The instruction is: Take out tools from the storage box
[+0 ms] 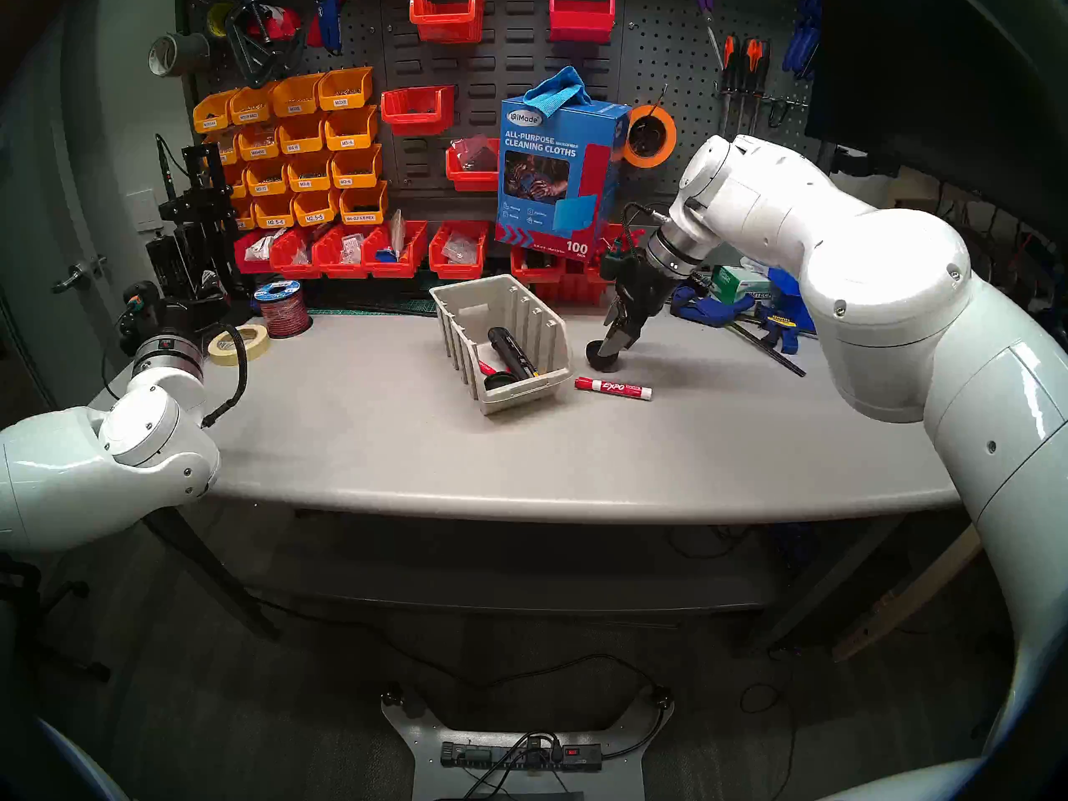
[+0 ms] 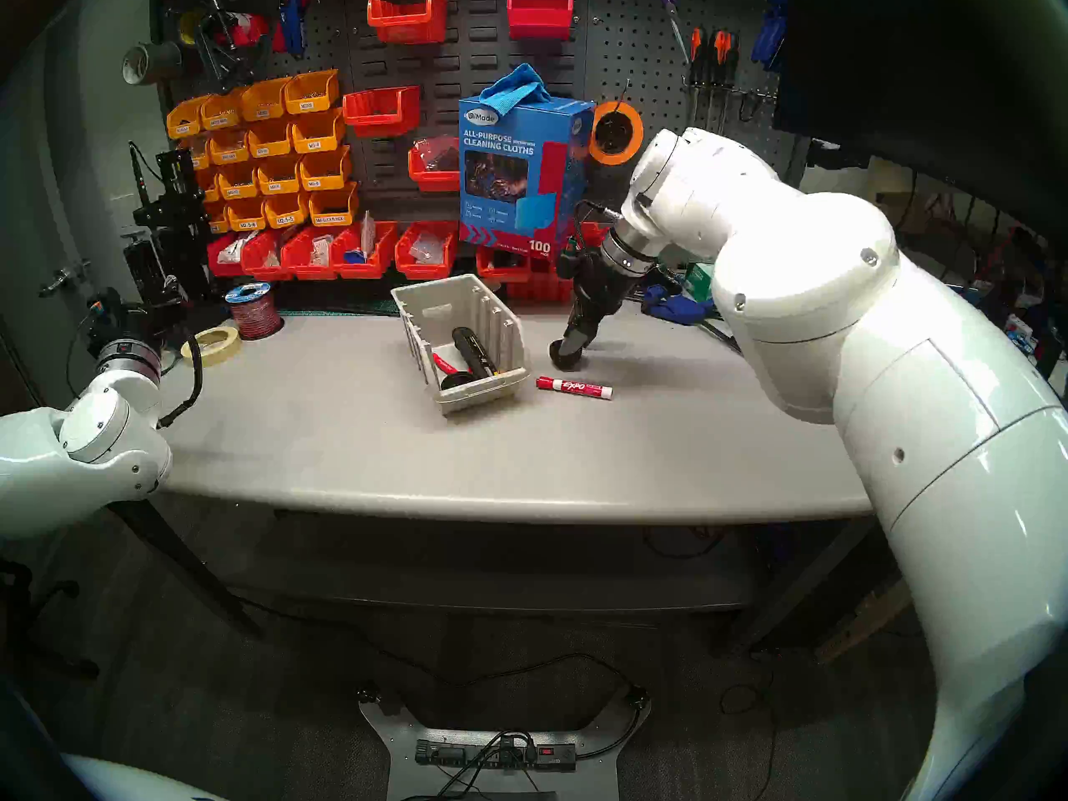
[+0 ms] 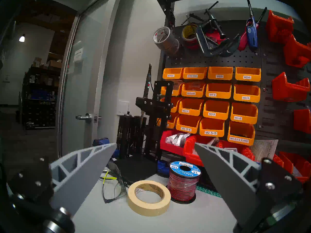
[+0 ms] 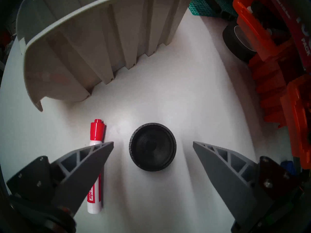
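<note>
The beige storage box [image 1: 514,398] [image 2: 477,398] [image 4: 94,47] stands mid-table. Inside it lie a long black tool [image 1: 511,352] [image 2: 475,352], a slim red-handled tool [image 1: 488,368] [image 2: 445,362] and a small black round cup [image 1: 501,382] [image 2: 459,381]. To its right, a second black cup [image 1: 595,359] [image 2: 562,356] [image 4: 152,146] sits on the table. My right gripper [image 1: 615,343] [image 2: 572,343] [image 4: 153,143] hangs just over it, open, its fingers clear of the cup on both sides. A red-capped Expo marker [image 1: 612,388] [image 2: 574,387] [image 4: 96,136] lies nearby. My left gripper [image 3: 154,146] is open and empty at the table's far left.
A masking tape roll [image 1: 240,346] [image 3: 149,197], a red wire spool [image 1: 281,308] [image 3: 184,182] and safety glasses [image 3: 114,185] sit at the back left. Red bins [image 1: 399,251] and a blue cloth box [image 1: 557,175] line the back. Blue clamps [image 1: 774,326] lie at the back right.
</note>
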Controlling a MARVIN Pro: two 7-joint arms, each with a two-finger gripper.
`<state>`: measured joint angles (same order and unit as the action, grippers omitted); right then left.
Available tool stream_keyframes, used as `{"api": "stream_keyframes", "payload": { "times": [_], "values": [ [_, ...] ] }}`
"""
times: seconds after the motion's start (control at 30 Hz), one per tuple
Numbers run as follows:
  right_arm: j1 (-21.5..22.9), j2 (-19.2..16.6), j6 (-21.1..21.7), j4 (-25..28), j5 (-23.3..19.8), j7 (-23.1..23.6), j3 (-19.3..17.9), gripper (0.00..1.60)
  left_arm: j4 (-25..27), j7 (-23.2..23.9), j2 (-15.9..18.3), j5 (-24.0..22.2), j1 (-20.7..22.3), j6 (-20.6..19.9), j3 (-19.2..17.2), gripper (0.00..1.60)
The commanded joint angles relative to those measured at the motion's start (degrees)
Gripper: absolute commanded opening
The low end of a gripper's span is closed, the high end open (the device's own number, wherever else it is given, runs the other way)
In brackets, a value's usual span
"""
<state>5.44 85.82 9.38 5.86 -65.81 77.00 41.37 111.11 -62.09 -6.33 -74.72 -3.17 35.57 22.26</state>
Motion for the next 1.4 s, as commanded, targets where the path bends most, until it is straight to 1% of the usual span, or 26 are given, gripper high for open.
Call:
{"api": "stream_keyframes", "payload": {
  "times": [0.0,0.03,0.1,0.17,0.43,0.7,0.93,1.17,1.37],
  "values": [
    [5.54,1.64,-1.15,-0.07,0.59,-1.30,0.19,1.59,0.10,0.09,-0.10,0.23,0.68,0.09,-0.63,1.60],
    [6.27,2.29,-1.56,-0.07,0.81,-1.55,0.23,1.59,0.10,0.09,-0.09,0.23,0.68,0.09,-0.63,1.60],
    [6.10,2.54,-1.76,-0.07,0.66,-1.75,-0.20,1.58,0.10,0.09,-0.09,0.23,0.68,0.09,-0.63,1.60],
    [7.29,3.36,-2.23,-0.07,0.94,-1.84,0.08,1.58,0.10,0.09,-0.09,0.23,0.68,0.09,-0.64,1.60],
    [10.12,6.73,-4.38,-0.07,0.89,-2.31,-0.86,1.59,0.10,0.09,-0.09,0.23,0.68,0.09,-0.64,1.60],
    [11.33,8.18,-4.99,-0.07,0.82,-2.86,-1.77,1.59,0.10,0.09,-0.09,0.25,0.69,0.09,-0.65,1.60],
    [11.19,9.19,-5.02,-0.07,0.17,-2.49,-2.63,1.59,0.11,0.09,-0.08,0.26,0.70,0.08,-0.65,1.60],
    [10.79,9.18,-4.54,-0.06,-0.63,-2.40,-3.33,1.59,0.11,0.09,-0.08,0.26,0.70,0.08,-0.66,1.60],
    [9.31,9.78,-4.31,-0.01,-1.35,-1.61,-3.96,1.60,0.12,0.09,-0.08,0.27,0.71,0.08,-0.66,1.60]
  ]
}}
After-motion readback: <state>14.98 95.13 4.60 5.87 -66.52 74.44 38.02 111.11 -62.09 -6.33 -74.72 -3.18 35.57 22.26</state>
